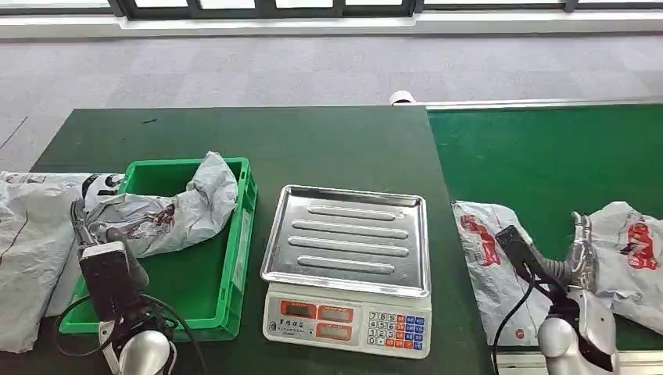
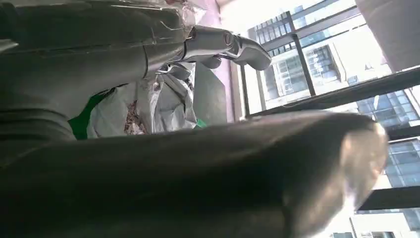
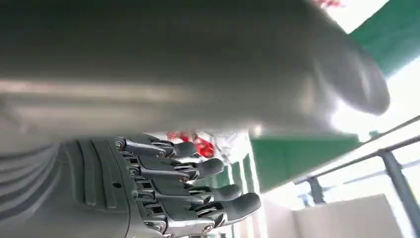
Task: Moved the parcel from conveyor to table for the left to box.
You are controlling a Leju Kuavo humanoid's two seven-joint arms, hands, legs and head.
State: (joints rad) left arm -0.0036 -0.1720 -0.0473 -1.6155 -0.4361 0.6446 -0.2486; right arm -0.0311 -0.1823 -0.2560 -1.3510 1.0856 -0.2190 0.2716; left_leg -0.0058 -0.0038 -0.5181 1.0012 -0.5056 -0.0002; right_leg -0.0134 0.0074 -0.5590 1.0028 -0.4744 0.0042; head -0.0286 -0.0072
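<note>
A crumpled grey parcel (image 1: pixel 176 211) with red print lies in the green crate (image 1: pixel 234 266) on the table's left side, and it hangs over the crate's left rim. My left hand (image 1: pixel 102 242) is at that rim, its fingers (image 2: pixel 223 44) stretched along grey plastic and its thumb (image 2: pixel 198 173) wide apart from them. The parcel (image 2: pixel 163 104) shows in the gap. On the green conveyor belt (image 1: pixel 547 156) lie two more grey parcels, one nearer the table (image 1: pixel 489 258) and one further right (image 1: pixel 633 250). My right hand (image 1: pixel 580 250) stands between them, with its fingers (image 3: pixel 198 188) straight and holding nothing.
A silver-trayed weighing scale (image 1: pixel 348 242) stands mid-table between the crate and the conveyor. A large grey sack (image 1: pixel 31 242) lies at the table's left edge beside the crate. A cable loops near my left wrist (image 1: pixel 78 320). Grey floor and windows lie beyond the table.
</note>
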